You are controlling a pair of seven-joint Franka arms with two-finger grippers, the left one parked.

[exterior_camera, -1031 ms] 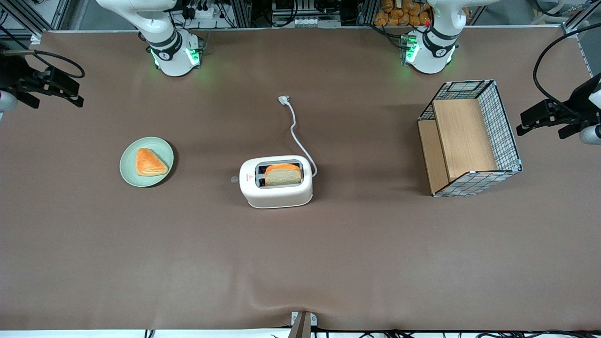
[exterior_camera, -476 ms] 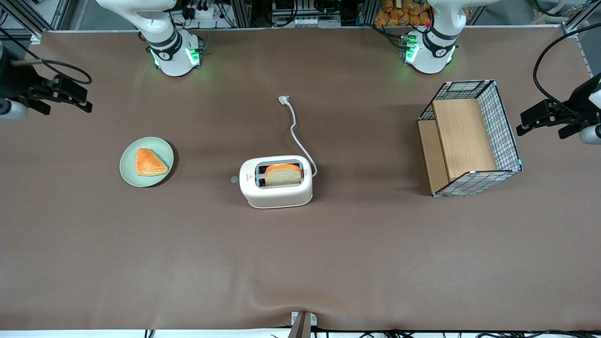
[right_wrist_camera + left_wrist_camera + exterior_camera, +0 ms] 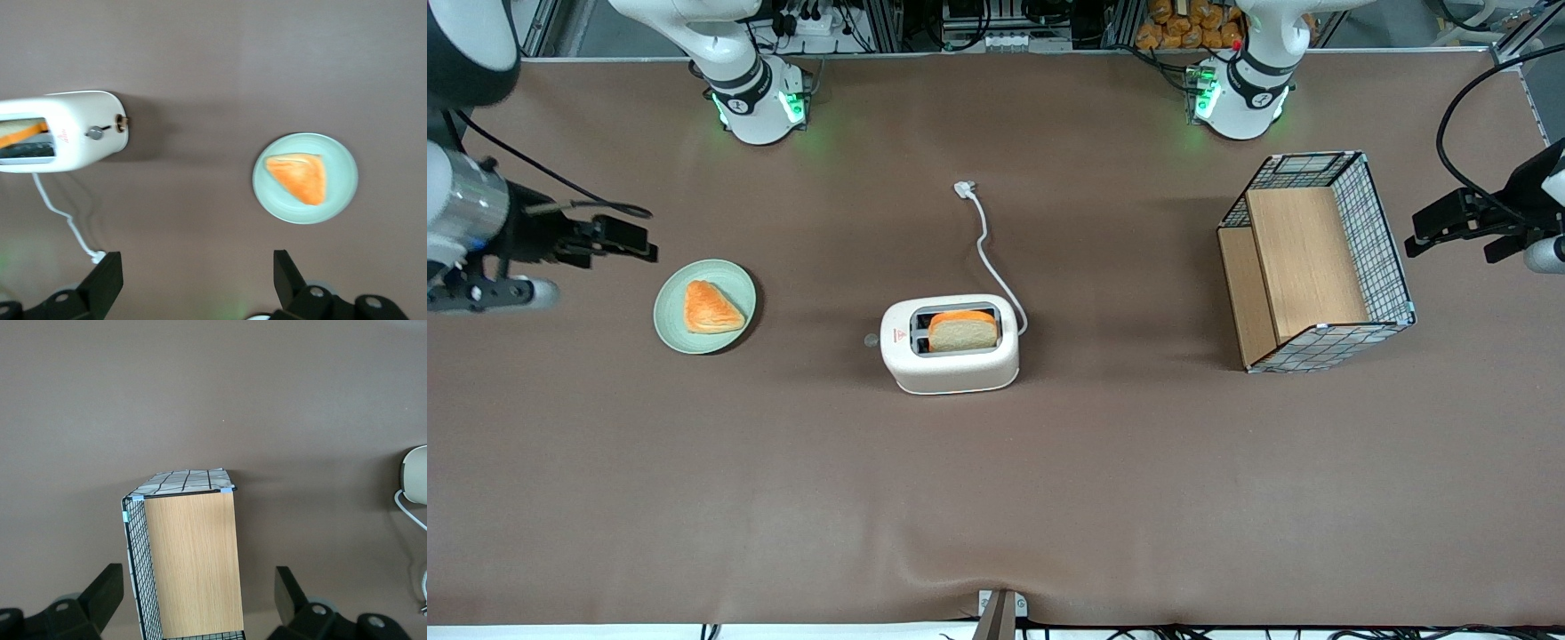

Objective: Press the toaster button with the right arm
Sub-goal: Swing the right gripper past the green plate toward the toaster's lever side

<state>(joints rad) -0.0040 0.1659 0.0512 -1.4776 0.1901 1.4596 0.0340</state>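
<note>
The toaster button (image 3: 870, 340) juts from the narrow logo end of the toaster (image 3: 950, 345), the end turned toward the working arm's side of the table, and it shows as a small grey knob (image 3: 95, 133) in the right wrist view. The toaster sits near the middle of the table (image 3: 996, 498), its long axis running along the table's length from one arm's end to the other, with 2 slots up and 1 bread slice (image 3: 963, 331) standing in it. Its white cord (image 3: 989, 258) trails off from the end away from the button, farther from the front camera.

Between button and gripper lies a green plate (image 3: 704, 307) carrying 1 triangular pastry (image 3: 711, 308). The gripper (image 3: 633, 240) of the right arm (image 3: 467, 218) hovers beside the plate at the working arm's end, well apart from the toaster, fingers spread wide and holding nothing. Reaching the button likely means travelling along the toaster's long axis, past the plate, then pressing down.
</note>
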